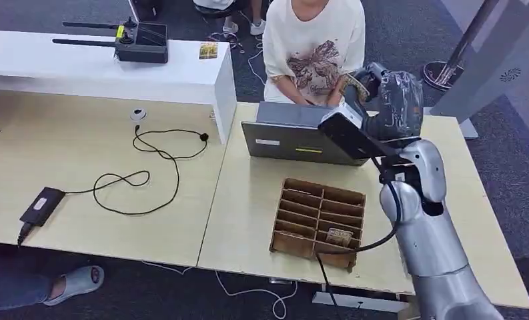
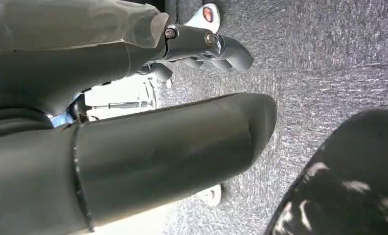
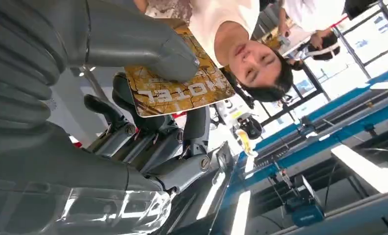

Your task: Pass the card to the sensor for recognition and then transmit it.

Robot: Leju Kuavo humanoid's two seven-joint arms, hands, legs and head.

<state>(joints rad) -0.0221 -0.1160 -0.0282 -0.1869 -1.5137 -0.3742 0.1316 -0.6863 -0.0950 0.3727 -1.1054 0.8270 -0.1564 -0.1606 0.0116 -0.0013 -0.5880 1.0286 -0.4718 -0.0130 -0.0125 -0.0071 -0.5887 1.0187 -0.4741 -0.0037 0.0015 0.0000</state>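
I have the right hand raised over the desk's far edge, beyond the laptop, pinching the yellow card between thumb and fingers in front of a seated person. The left hand hangs over carpet, fingers curled on nothing. A compartmented cardboard tray sits near the desk's near edge.
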